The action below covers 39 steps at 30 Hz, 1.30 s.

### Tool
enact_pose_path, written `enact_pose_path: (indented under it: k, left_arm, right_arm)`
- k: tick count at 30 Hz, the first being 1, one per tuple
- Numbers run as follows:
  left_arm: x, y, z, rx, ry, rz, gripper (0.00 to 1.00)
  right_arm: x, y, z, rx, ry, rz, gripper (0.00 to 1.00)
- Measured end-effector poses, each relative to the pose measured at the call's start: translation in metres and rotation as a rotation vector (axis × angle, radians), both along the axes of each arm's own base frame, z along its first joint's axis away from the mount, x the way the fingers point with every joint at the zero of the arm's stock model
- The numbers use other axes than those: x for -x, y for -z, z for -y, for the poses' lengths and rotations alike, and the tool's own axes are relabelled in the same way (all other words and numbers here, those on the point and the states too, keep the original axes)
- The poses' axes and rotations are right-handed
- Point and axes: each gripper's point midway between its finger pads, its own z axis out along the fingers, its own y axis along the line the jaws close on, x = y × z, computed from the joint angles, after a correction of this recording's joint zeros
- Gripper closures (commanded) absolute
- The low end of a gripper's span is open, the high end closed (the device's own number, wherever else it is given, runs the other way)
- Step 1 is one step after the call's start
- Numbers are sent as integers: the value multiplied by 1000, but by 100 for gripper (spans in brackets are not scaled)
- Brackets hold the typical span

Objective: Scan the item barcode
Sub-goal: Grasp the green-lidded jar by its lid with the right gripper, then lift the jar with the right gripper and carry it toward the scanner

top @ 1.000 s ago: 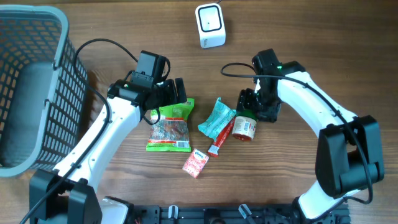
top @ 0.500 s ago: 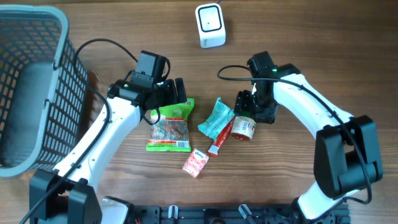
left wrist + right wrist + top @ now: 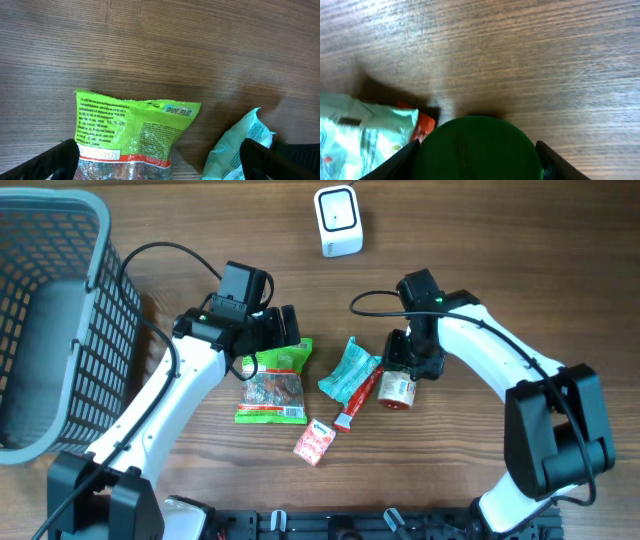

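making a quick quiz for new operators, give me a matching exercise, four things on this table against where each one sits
Things:
1. white box-shaped barcode scanner
2. grey plastic mesh basket
3. green-lidded jar with a white label
4. small pink packet

Places:
A. between the fingers of the right gripper
B. far edge of the wooden table, about at its middle
C. nearest the robot's base of all the items
D. on the robot's left side of the table

Pairs: 1-B, 2-D, 3-A, 4-C
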Motion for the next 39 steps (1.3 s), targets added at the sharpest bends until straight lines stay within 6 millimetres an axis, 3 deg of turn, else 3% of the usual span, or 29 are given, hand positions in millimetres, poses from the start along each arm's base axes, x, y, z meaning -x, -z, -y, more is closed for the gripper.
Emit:
enact_pose_path:
  k: [6,15,18,21,23,33,39]
  left_arm:
    - [0,0,0,0,0,0,0]
    - [0,0,0,0,0,0,0]
    - [0,0,0,0,0,0,0]
    - [0,0,0,0,0,0,0]
    - [0,0,0,0,0,0,0]
    - [0,0,0,0,0,0,0]
    - [0,0,0,0,0,0,0]
  right_arm:
    - [-20,-42,2,11,-48,143,43]
    - [-64,-178,56,226,71,700,45]
    - [-86,-197,65,275,138,845,44]
    - [-104,-190,71,313,175,954,45]
    - [-112,-173,75,351,183,991,46]
    - [-129,-62,77,505,30,846,45]
    - [-126,-54,78,513,21,824,28]
